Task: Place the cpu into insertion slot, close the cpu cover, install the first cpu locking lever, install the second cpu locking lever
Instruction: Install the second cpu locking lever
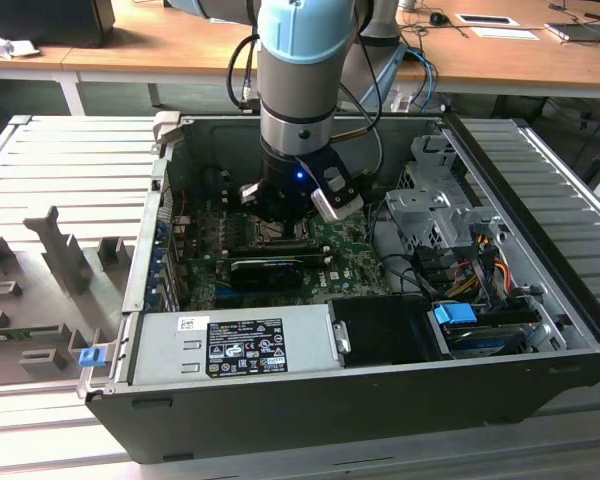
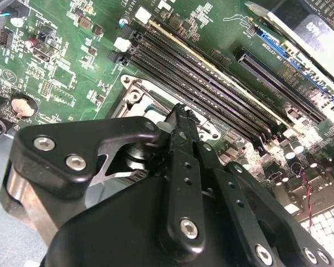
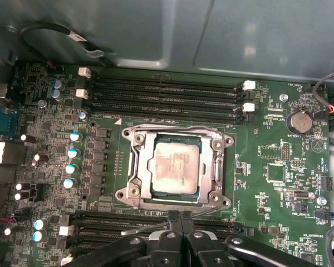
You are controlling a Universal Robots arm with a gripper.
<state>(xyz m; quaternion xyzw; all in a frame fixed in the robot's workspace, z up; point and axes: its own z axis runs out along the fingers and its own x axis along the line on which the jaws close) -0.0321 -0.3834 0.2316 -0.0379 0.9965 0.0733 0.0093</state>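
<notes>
The cpu (image 3: pixel 175 167), a pale square chip, lies in the insertion slot (image 3: pixel 128 194) on the green motherboard. The silvery cpu cover (image 3: pixel 136 161) lies flat around it, and the chip shows through its window. My gripper (image 3: pixel 181 218) is shut, its black fingertips pressed together at the socket's edge. A thin metal lever rod (image 3: pixel 147 227) runs along that edge beside the tips. In the second wrist view the gripper (image 2: pixel 180 114) points down at the slot's metal rim (image 2: pixel 134 93). In the exterior view the gripper (image 1: pixel 280 215) reaches down into the open computer case.
Long black memory slots (image 3: pixel 167 94) flank the socket on two sides. A coin battery (image 3: pixel 298 121) sits nearby. The exterior view shows a black card (image 1: pixel 270 268), a power supply (image 1: pixel 230 345), a drive cage (image 1: pixel 430 200) and loose cables (image 1: pixel 480 250) inside the case walls.
</notes>
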